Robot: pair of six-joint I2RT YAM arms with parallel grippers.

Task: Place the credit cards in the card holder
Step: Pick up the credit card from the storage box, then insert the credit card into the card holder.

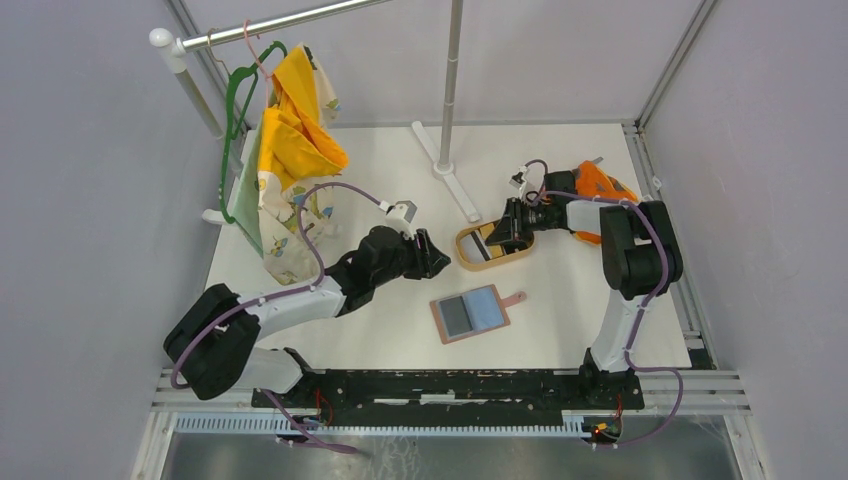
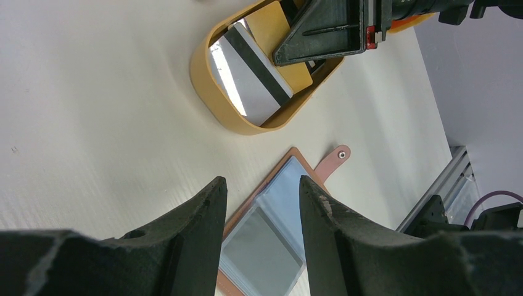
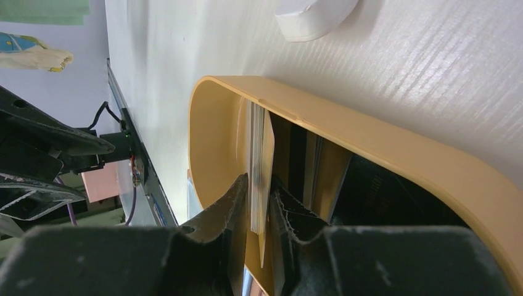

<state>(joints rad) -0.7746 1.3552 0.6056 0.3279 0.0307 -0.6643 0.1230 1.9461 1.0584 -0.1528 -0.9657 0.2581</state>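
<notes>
Cards (image 3: 261, 161): on edge in tray (image 3: 401, 148), pinched by right jaws. Holder (image 1: 470, 313): open flat, near-left of tray, long axis crosswise. Left jaws: spread, empty, nearer holder.

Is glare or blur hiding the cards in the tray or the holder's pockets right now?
Left wrist: glare streak on the white card in the tray, sheen on the card holder pockets, both readable. Right wrist: the right gripper is dark, soft-edged, tray interior in deep shadow. Top external: even light, no glare.
</notes>
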